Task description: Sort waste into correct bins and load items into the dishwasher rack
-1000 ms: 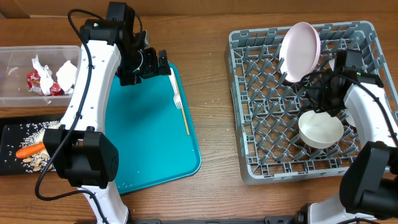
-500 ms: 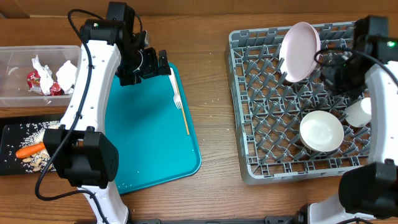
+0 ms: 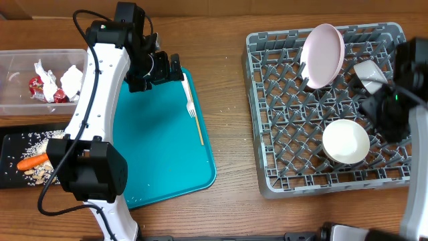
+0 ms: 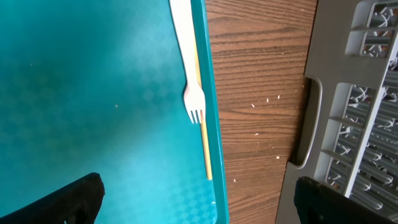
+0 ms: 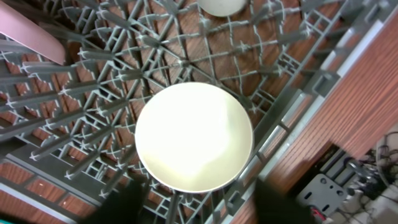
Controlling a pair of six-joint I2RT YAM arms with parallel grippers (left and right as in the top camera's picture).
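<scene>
The grey dishwasher rack (image 3: 257, 114) holds a pink plate (image 3: 322, 55) standing on edge, a white bowl (image 3: 346, 142) (image 5: 194, 137) and a small white cup (image 3: 369, 72) tilted on the pegs. My right gripper (image 5: 202, 204) hovers open high above the rack, holding nothing. A white fork (image 3: 190, 104) (image 4: 186, 56) lies along the right edge of the teal tray (image 3: 160, 154). My left gripper (image 3: 175, 70) (image 4: 199, 205) hangs wide open over that edge, beside the fork's handle. The clear tub (image 3: 17, 100) holds a red wrapper (image 3: 41, 87) and napkins (image 3: 70, 77). A carrot (image 3: 30, 162) and food scraps (image 3: 41, 174) lie in the black tray (image 3: 10, 144).
A thin yellow stick (image 4: 205, 143) lies beside the fork on the teal tray. Bare wooden table (image 3: 231, 100) with a few rice grains separates the teal tray from the rack. My right arm (image 3: 401, 107) crosses the rack's right wall.
My right arm swung off the bowl, up over the rack and back to its right side, and its gripper went from shut to open. The bowl stayed put. The left arm has not moved.
</scene>
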